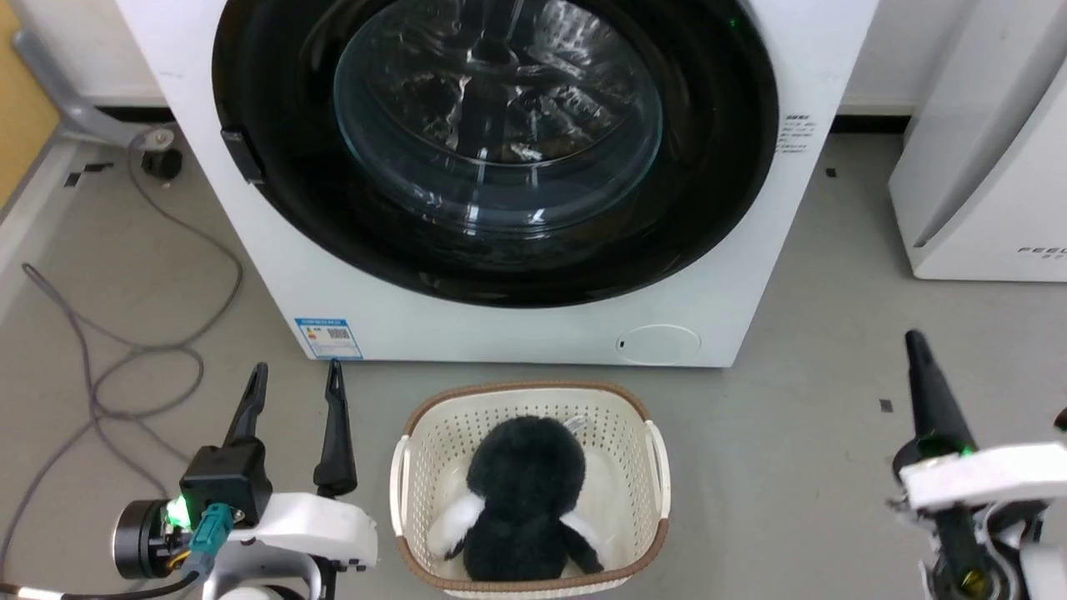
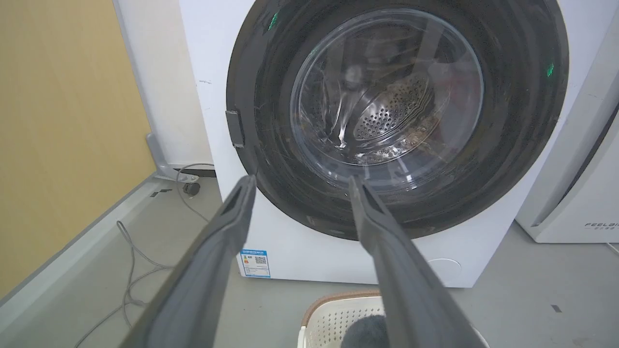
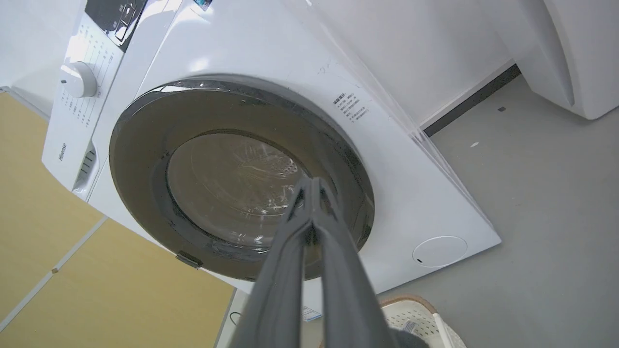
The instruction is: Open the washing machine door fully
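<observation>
Two grippers sit low in the head view, both well short of the washing machine (image 1: 517, 333).

Washing machine door (image 1: 708, 167): shut, flush against the white front. It has a glass bowl at centre, with the perforated steel drum visible through it. A small dark latch tab (image 1: 242, 156) sits on the door's rim, on the robot's left. The hinge is not visible (judged to be on the opposite, right edge).

Left gripper (image 1: 297, 367): fingers spread apart, nothing between them. They point up toward the machine's lower left corner, near the blue label sticker (image 1: 329, 337).

Right gripper (image 3: 313, 186): fingers pressed together, empty, out at the far right over the grey floor.

Key relation: the tab lies above and ahead of the left gripper, almost in line with it and a touch further left. In the left wrist view it shows just above that gripper's left fingertip. The left arm is clearly the nearer one, since the right would have to cross the whole door face. The tab's long axis runs up and down along the rim. My judgement is that the reach goes up and forward, and that the door then swings out from its left edge toward the robot's right.

A laundry basket (image 1: 525, 387) holding a black plush toy (image 1: 521, 492) stands just before the machine, between the two grippers. I cannot tell whether the door's sweep clears it.
</observation>
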### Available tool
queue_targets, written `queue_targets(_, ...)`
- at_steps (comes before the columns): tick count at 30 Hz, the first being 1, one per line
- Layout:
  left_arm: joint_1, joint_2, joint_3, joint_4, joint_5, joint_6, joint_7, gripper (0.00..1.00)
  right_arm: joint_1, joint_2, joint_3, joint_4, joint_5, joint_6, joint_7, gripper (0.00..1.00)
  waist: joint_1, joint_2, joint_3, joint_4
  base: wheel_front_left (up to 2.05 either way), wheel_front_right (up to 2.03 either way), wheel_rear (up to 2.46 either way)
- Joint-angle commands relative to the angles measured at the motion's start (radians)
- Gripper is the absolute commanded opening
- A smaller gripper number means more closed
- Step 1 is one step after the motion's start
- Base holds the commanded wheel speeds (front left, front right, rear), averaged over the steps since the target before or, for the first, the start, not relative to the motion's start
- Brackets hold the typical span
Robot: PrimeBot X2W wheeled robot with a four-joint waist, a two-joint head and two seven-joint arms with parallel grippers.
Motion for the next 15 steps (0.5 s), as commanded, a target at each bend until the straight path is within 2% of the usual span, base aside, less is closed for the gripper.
queue_targets(1,-0.019,0.000,0.001,-0.007,-0.004,0.010,-0.010,1.00,-0.034,-0.003,-0.013,0.014,0.042,0.001,0.009,0.00,0.0000,0.0000,0.011,0.007,0.00,0.00,0.00)
queue_targets(15,-0.077,0.000,-0.016,-0.019,-0.011,0.022,-0.039,1.00,-0.248,-0.064,-0.104,0.138,0.184,0.001,0.034,0.00,0.0000,0.0000,0.100,0.052,0.00,0.00,0.00)
